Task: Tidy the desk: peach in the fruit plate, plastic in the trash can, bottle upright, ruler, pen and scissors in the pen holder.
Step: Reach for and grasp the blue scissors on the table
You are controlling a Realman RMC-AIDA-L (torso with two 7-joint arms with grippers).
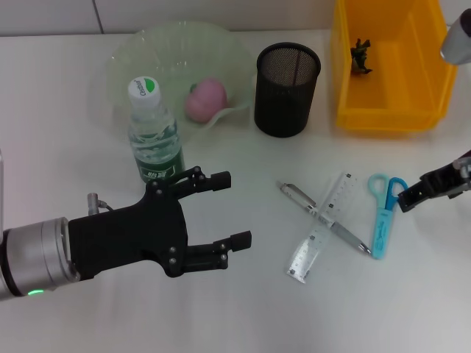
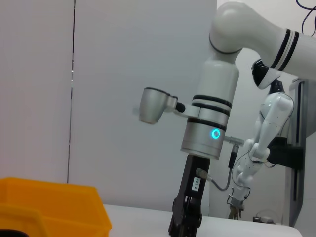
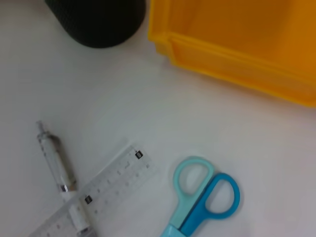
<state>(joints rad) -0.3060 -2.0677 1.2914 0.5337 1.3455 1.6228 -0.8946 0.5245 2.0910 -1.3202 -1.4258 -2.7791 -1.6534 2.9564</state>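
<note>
Nearest, the left gripper (image 1: 224, 215), a black two-fingered claw on a silver wrist, hangs low over the white desk (image 1: 243, 316) with fingers spread and nothing between them. Just beyond it stands the clear plastic water bottle with the green-and-white cap (image 1: 152, 132), upright, so that step looks done. To the right, mid-desk, lie the three leftover items: the transparent plastic ruler (image 1: 324, 226) with the clear-barrelled pen (image 1: 322, 216) crossed over it, and just beside them the light-blue-handled scissors (image 1: 383, 213), flat on the surface. The right gripper (image 1: 407, 197) sits near the scissors' handles at the desk's right edge; whether its fingers are spread or closed cannot be told. Farther back, the pink peach (image 1: 205, 99) rests in the pale green translucent fruit plate (image 1: 132, 51), so done. The black mesh pen holder (image 1: 287, 88) beside it looks empty. Farthest right, the yellow plastic bin (image 1: 390, 110) serves as trash can and holds a small dark scrap (image 1: 360, 56), likely the plastic. Judged remaining: ruler, pen, scissors into the holder.
</note>
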